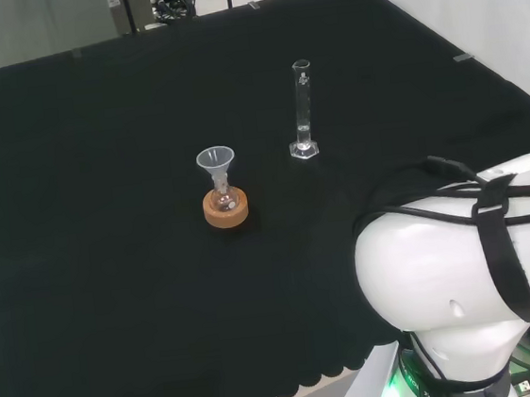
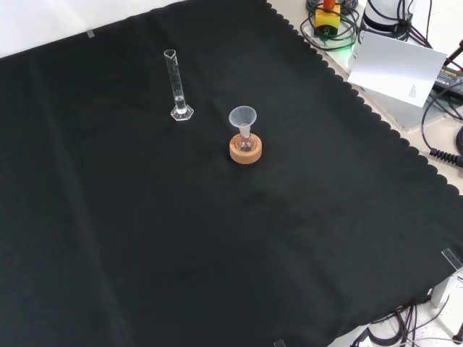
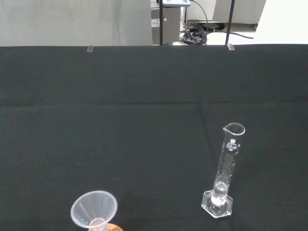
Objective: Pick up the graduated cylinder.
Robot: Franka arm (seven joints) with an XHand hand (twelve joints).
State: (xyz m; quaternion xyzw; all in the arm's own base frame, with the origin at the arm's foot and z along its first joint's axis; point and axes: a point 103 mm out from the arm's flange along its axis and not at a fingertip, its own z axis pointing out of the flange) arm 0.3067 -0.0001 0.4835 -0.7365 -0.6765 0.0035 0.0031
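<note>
Head view first: a tall, thin graduated cylinder of clear glass point(image 1: 303, 109) stands upright on its flat hexagonal foot on the black cloth point(image 1: 93, 273) of the bench. To its left and a little nearer to the camera stands a small round flask of clear glass point(image 1: 226, 199) on a round cork ring stand point(image 1: 226, 210), and a clear plastic funnel point(image 1: 216, 163) sits with its stem in the flask's neck. The cylinder and the flask group are near each other but not touching. The big white link of the arm point(image 1: 460, 254) with black cables and a strap rises at the lower right of this view.

Front view: the same cylinder point(image 2: 177, 85) is upright in the upper left part of the cloth point(image 2: 217, 253), and the cork ring point(image 2: 245, 150) with flask and funnel point(image 2: 243, 117) is to its right and a little lower, clearly apart from it. Nothing touches the cylinder.

Wrist view: the cylinder point(image 3: 225, 171) is close, with printed marks along its tube and a small pouring lip at the top. The wide mouth of the funnel point(image 3: 94, 209) is beside it, with a bit of the cork ring under it. About the fingers of the hand, I cannot tell if they are open or closed.
</note>
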